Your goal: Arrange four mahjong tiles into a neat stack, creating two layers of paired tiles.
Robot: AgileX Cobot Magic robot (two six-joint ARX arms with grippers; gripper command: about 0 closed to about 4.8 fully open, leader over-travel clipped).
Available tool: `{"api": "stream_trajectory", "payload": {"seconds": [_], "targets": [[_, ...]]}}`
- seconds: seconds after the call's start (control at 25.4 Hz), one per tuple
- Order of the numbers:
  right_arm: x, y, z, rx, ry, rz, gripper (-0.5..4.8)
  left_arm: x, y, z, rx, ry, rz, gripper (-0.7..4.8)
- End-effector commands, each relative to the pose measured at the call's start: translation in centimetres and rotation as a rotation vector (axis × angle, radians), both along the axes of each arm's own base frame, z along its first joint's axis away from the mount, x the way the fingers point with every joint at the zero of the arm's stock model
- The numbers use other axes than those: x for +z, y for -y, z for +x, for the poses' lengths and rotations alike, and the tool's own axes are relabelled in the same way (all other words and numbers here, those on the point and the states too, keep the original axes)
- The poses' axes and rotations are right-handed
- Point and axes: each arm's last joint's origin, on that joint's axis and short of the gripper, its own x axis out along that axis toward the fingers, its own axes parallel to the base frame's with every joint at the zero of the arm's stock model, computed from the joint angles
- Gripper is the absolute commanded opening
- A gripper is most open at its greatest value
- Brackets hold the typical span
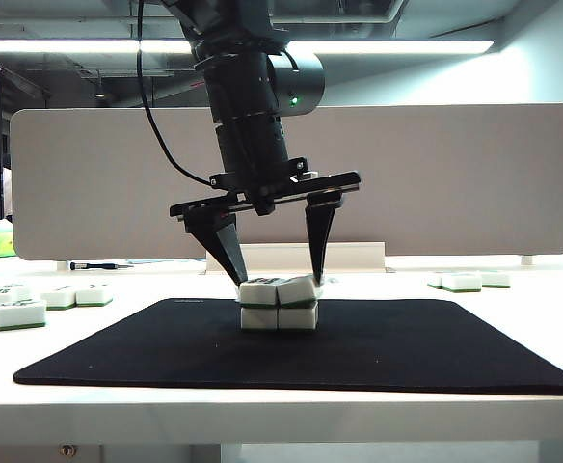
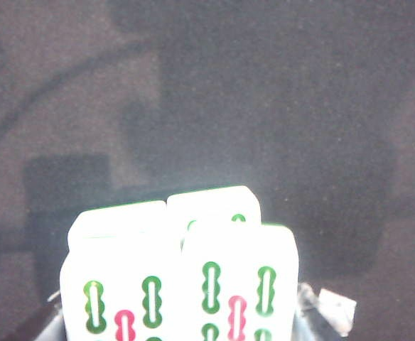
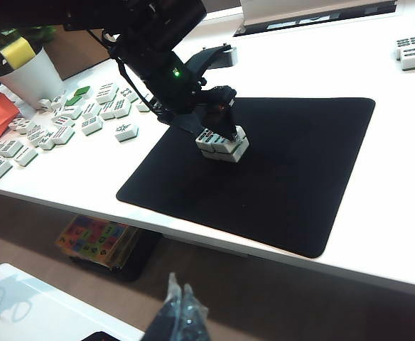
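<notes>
Around the black mat (image 3: 286, 170) on the white table (image 3: 392, 213), loose tiles (image 3: 58, 124) lie scattered beside a white plant pot (image 3: 30, 78), with two more tiles (image 3: 413, 51) near its opposite far corner.

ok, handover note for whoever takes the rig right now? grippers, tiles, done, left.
Left gripper: open, fingers straddling the top layer of the stack; contact unclear.
Right gripper: parked off the table, apparently shut, holding nothing.
Tiles: the four mahjong tiles sit as two layers of pairs mid black mat. The top right tile looks slightly tilted and offset in the exterior view. Loose spare tiles lie off the mat.
Done: stack built.
Left: lift the left gripper clear without nudging; probably square the top layer.
</notes>
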Motion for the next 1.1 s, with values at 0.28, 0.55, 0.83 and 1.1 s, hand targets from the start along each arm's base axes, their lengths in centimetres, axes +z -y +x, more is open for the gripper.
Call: {"api": "stream_trajectory", "payload": {"seconds": [0.28, 0.55, 0.83, 1.1], "targets": [[0.0, 0.0, -0.2, 0.001, 0.027, -0.002, -0.01, 0.6, 0.1, 0.0, -0.005, 0.007, -0.008, 3.77], [0.0, 0.0, -0.2, 0.002, 0.027, -0.002, -0.01, 6.7, -0.4, -0.5, -0.056, -0.003, 0.032, 3.71], [0.0, 0.0, -0.2, 0.002, 0.024, -0.002, -0.01, 13.3, -2.6, -3.3, -0.223, 0.059, 0.057, 0.09], [0.0, 0.0, -0.2, 0.002, 0.024, -0.002, -0.01, 20.3, -5.9, -8.8, -0.241, 0.261, -0.012, -0.06]]}}
